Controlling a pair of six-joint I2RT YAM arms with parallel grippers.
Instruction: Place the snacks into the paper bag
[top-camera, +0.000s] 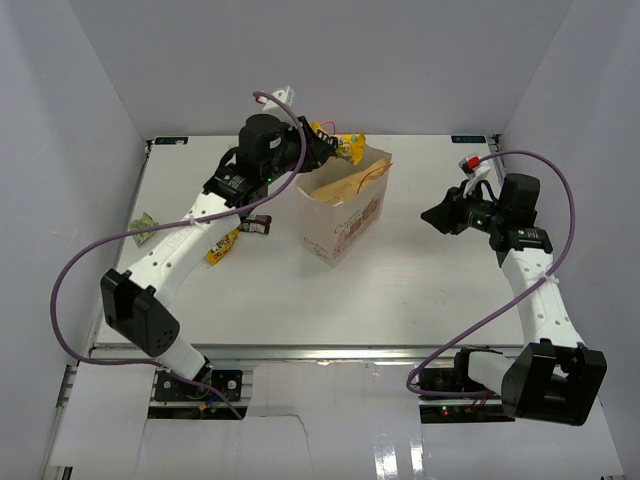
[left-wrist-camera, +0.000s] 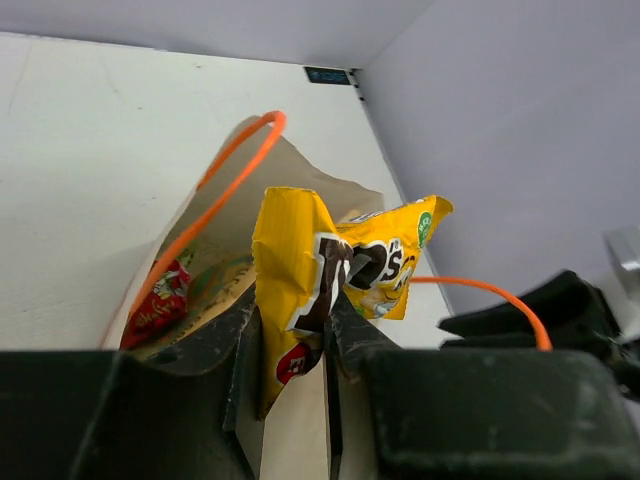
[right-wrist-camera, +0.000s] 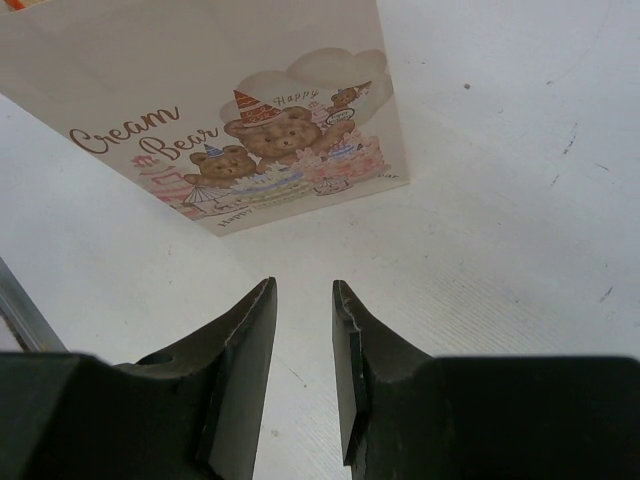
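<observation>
The left gripper (left-wrist-camera: 297, 335) holds a crinkled yellow candy packet (left-wrist-camera: 345, 262) at the mouth of the upright cream paper bag with orange cord handles (top-camera: 345, 225), upper centre of the overhead view.
Its jaws pinch the packet's lower edge; a small red-pink wrapper (left-wrist-camera: 158, 308) lies inside the bag. The right gripper (right-wrist-camera: 303, 300), jaws narrowly apart and empty, faces the bag's printed side.

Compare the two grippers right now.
The left gripper is shut on the yellow candy packet; the right gripper is open and holds nothing. The left gripper is at the mouth of the paper bag; the right gripper is off to the bag's side, facing its printed face. Both are black and two-fingered.
</observation>
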